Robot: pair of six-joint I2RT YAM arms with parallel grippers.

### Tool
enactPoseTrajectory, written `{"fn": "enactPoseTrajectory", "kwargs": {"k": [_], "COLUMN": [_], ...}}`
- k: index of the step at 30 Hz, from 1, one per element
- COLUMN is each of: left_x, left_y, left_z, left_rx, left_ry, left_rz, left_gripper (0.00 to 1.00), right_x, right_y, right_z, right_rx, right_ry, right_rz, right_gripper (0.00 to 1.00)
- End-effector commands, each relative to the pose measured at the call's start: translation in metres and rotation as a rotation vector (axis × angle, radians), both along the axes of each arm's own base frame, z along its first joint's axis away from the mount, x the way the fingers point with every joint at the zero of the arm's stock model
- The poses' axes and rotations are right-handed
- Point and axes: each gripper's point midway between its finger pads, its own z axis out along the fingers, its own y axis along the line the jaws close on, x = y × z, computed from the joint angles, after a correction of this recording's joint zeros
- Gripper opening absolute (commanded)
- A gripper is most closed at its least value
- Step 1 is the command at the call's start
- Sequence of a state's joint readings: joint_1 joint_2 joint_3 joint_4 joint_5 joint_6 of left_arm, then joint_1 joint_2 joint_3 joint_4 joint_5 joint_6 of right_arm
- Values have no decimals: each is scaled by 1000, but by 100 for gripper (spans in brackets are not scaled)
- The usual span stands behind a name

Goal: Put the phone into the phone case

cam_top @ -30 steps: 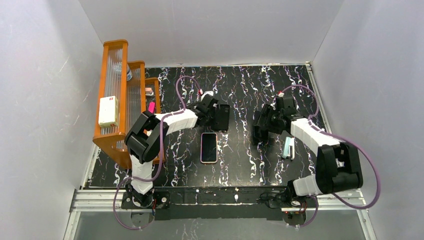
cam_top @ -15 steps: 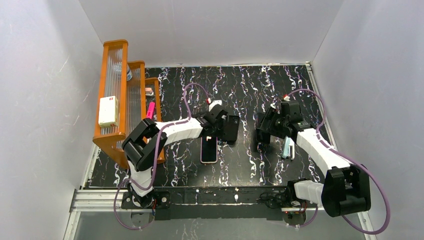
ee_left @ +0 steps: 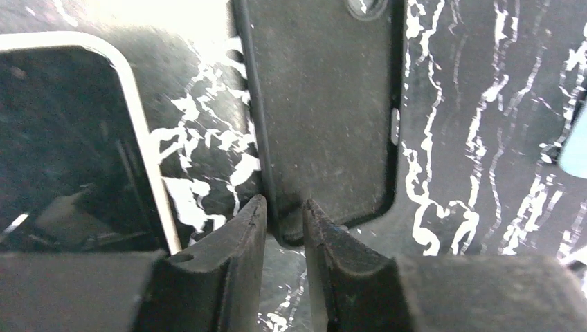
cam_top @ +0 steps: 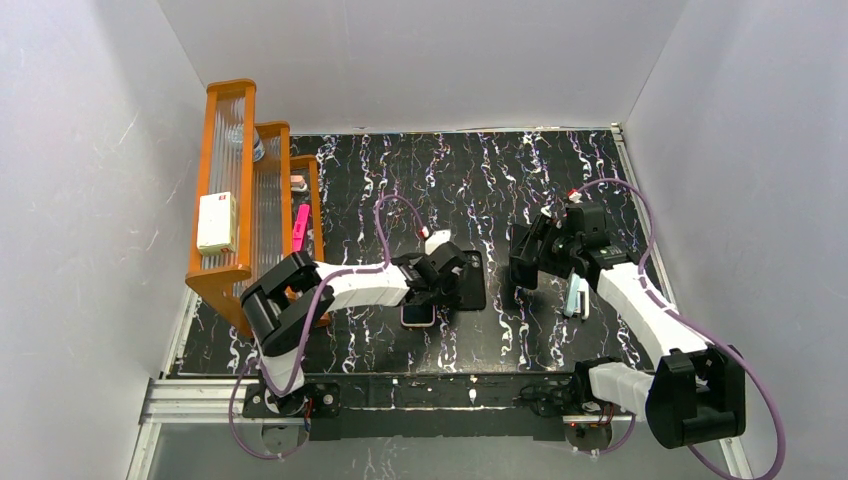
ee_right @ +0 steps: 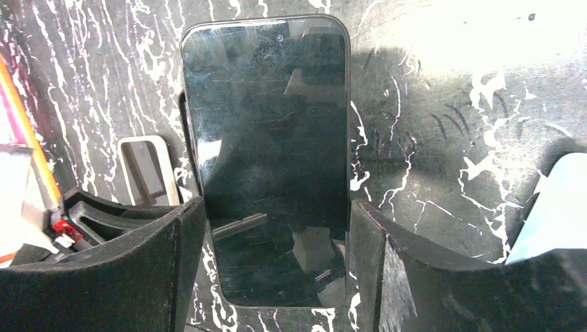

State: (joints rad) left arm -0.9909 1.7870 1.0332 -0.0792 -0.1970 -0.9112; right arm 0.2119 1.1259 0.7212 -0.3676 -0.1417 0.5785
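Phone (ee_right: 266,159) x1 in rt fingers (ee_right: 429,277), pink case (cam_top: 418,316) x1, blk piece (ee_left: 325,117) x1

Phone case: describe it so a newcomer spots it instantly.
On the black white-veined tabletop, start at the orange slatted rack on the left. By the left gripper lies the pinkish-beige phone case: a pale rim around a dark screen, unlike the rimless matte black slab at its jaws.
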Motion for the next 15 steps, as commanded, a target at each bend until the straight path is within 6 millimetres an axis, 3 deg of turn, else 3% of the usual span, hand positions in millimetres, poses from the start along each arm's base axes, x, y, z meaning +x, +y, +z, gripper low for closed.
{"fn": "enactPoseTrajectory", "kwargs": {"k": [1,4,7,11,15], "left_x": [-3,-7,-9,0,16], "left_y": [-28,-40,-41,-24,2], "left_z": [38,49,50,57,82], "left_rx": [-217,-324,-345,-286,-268], "left_ry": [-22,-21,-21,-74,-138], "left_rz": [9,-12,-17,12,53], "left_gripper": [28,36,39,46,60], "right_x": [0,-1,-1,-3,-7], "right_y": [13,16,20,26,35], "right_z": [23,26,30,33,29], "right_rx": [80,100,121,156,181], "right_ry": [-62,-68,-65,-65,-58], "right_rz": [28,35,48,64,86], "right_gripper": [50,50,50,49,49]}}
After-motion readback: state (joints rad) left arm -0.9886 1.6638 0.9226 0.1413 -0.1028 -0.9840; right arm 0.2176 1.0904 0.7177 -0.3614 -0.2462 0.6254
